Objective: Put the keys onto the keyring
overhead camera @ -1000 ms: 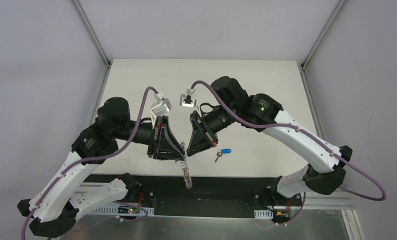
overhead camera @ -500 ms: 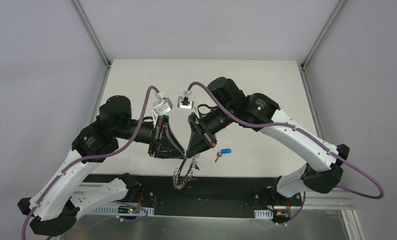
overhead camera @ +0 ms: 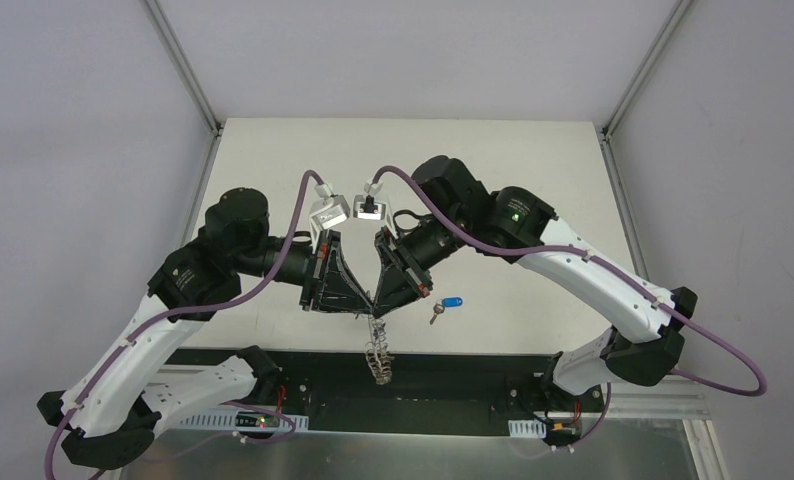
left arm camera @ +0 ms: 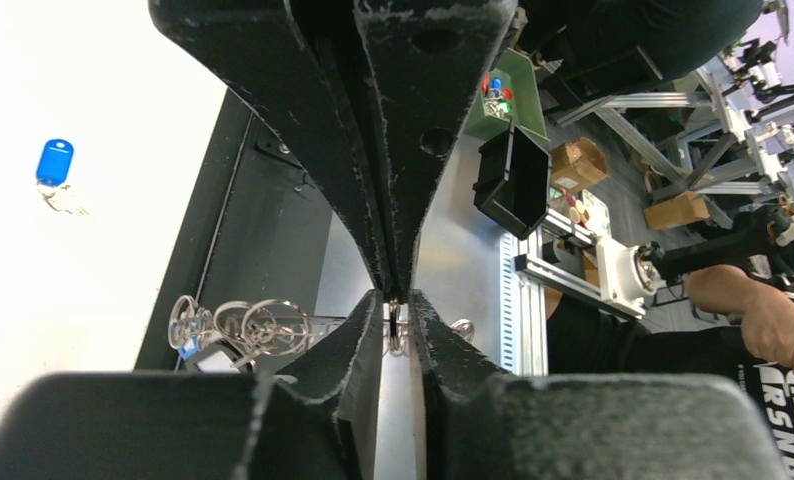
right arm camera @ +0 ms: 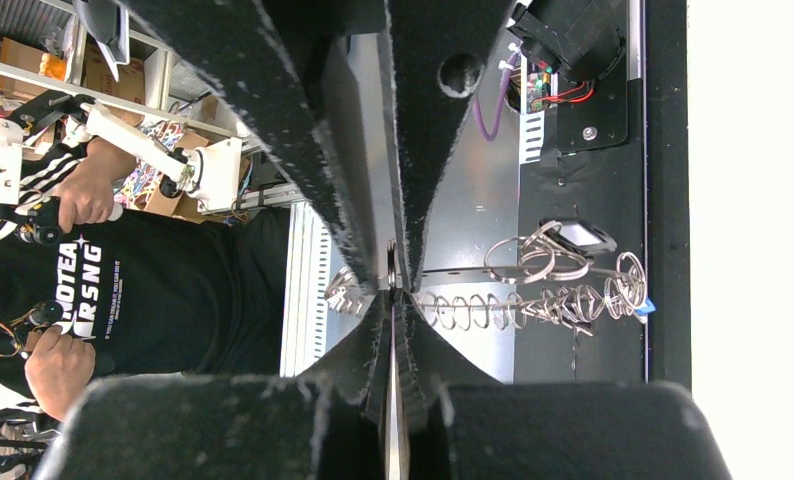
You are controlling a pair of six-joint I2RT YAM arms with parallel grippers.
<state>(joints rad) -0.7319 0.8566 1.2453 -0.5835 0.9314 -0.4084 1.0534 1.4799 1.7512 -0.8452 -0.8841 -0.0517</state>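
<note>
The keyring point(overhead camera: 377, 352) is a floppy silvery chain of wire loops. It hangs straight down from my two grippers over the table's near edge. My left gripper point(overhead camera: 365, 308) and right gripper point(overhead camera: 382, 307) meet tip to tip, both shut on its top. In the left wrist view my jaws point(left arm camera: 397, 315) pinch a ring wire and loops point(left arm camera: 243, 328) trail left. In the right wrist view my jaws point(right arm camera: 391, 290) are closed on the keyring point(right arm camera: 513, 305). A blue-capped key point(overhead camera: 451, 302) lies on the table right of the right gripper, also seen in the left wrist view point(left arm camera: 54, 162).
The white table point(overhead camera: 273, 180) ends in a black strip point(overhead camera: 453, 365) at the near edge, under the hanging ring. Metal frame posts stand at the back corners. A person and shelving show beyond the table in the wrist views.
The left gripper has closed further, its tips still meeting the right gripper's. The keyring, looped sideways half a second ago, now hangs straight down.
</note>
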